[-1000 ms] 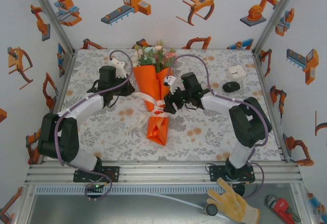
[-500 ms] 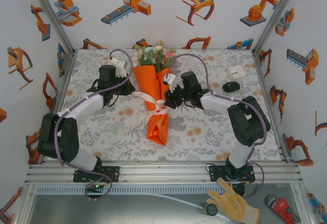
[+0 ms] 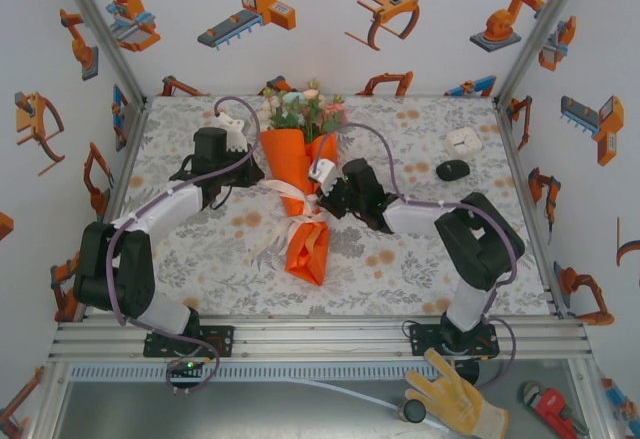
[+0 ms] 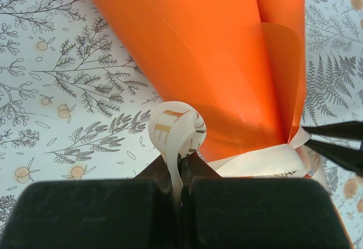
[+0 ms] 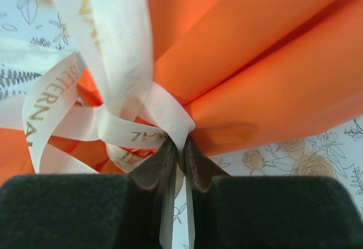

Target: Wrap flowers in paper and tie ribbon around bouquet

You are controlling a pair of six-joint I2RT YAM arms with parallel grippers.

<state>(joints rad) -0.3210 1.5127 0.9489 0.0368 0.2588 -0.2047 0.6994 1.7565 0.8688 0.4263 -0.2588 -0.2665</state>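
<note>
1 bouquet (image 3: 290,159), 1 ribbon (image 3: 288,194). Left gripper (image 4: 180,167) at bouquet's 9 o'clock, right gripper (image 5: 178,153) at 3, both pinching ribbon.

One bouquet (image 3: 290,164), one ribbon (image 5: 113,45) (cream), one white box (image 3: 465,141), one black oval object (image 3: 453,170), one glove (image 3: 455,399)

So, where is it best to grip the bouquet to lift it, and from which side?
Grip the bouquet at its narrow waist, beside the ribbon knot, coming from above and closing across it. It lies flat, and there the cone is gathered thin and firm; the wide ends would likely crumple.
</note>
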